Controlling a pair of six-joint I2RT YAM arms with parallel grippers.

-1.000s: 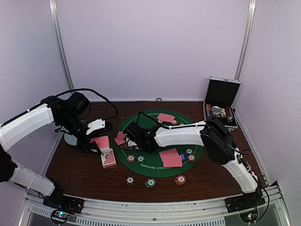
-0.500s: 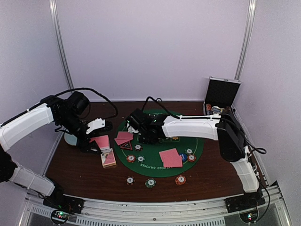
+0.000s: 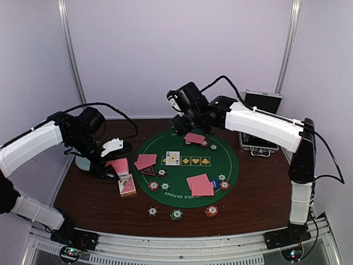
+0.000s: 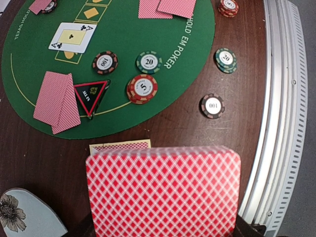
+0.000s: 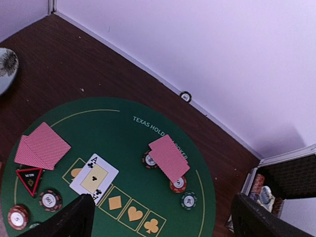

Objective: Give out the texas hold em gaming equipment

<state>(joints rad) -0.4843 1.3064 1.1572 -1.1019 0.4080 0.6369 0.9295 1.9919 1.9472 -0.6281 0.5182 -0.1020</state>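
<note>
My left gripper is shut on a deck of pink-red-backed cards above the wood, left of the green mat; its fingers are hidden behind the deck. My right gripper hangs open and empty, high over the mat's far side. A face-up ace of clubs lies on the mat's first suit box. Three face-down pairs rest on the mat. The black triangular marker sits by the left pair. Striped chips are spread on the mat and near the front edge.
A card box lies on the wood below the held deck. The pale blue dish sits at the left edge. The open metal case stands at the far right. A metal rail runs along the table's front.
My right gripper opened, left the ace of clubs face up on the mat, then rose and drew back toward the far side. The left arm and its deck stayed still.
</note>
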